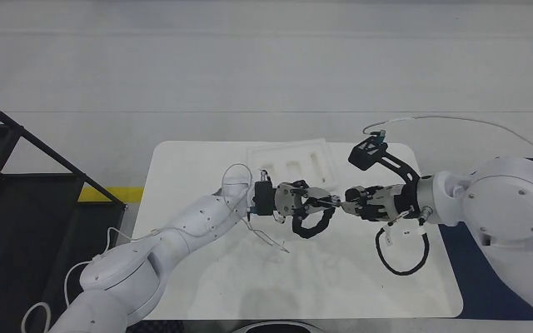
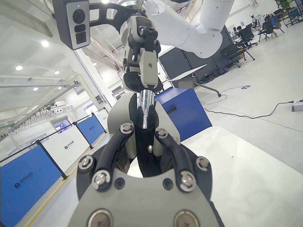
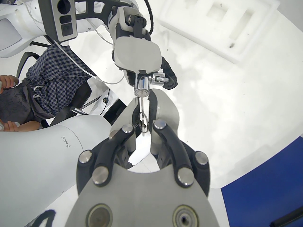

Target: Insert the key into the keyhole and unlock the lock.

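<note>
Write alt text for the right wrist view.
The right claw holds a key with its tip at the keyhole of a chrome lock, which the left claw grips facing it. Behind them, a white foam tray lies on the white table.
</note>
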